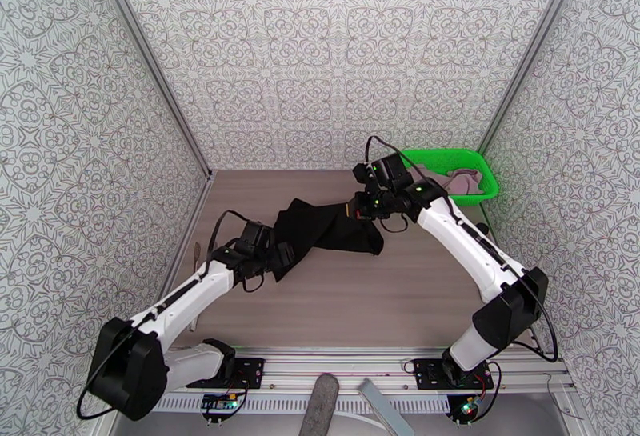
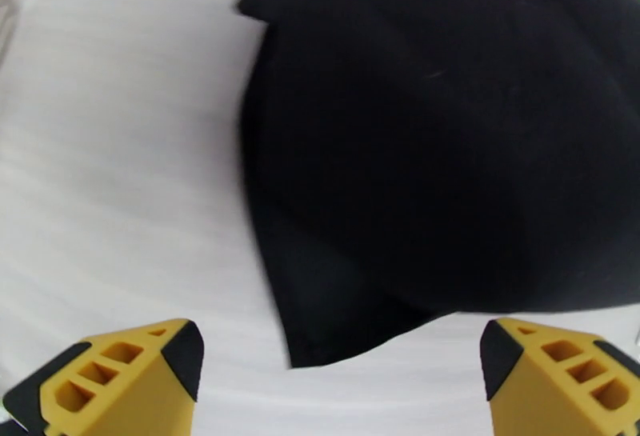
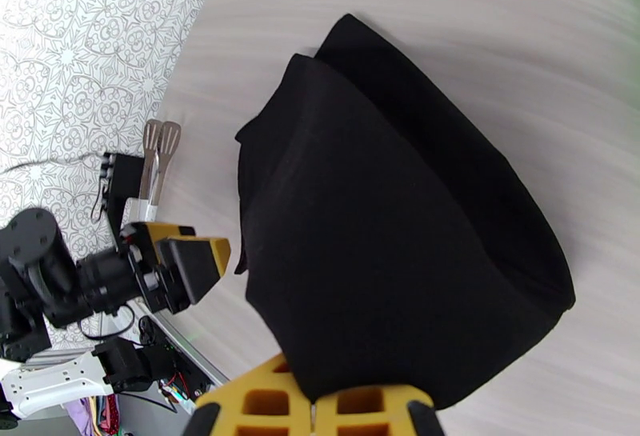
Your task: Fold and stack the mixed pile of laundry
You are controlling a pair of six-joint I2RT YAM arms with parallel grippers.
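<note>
Laundry work at mid-fold, seen from above: my right gripper pinches the far end of the black garment. The cloth lies in a loose diagonal band across the wooden table, with my left gripper at its near-left end. The pink garment sits in the green mesh basket at the table's far right corner, well apart from the fold.

From my left wrist, the jaws stand wide with nothing between them. The left gripper is poised just short of the black garment, whose lowest corner points at the gap. To do this step well, I judge I should slide in low over the table, take that corner through all its layers, and close only once cloth sits between the pads.

From my right wrist, the right gripper is clamped on the black garment, fingers closed over its edge. The cloth lies in broad, smooth layers. I judge light tension is needed so the edges line up before the fold goes down.
</note>
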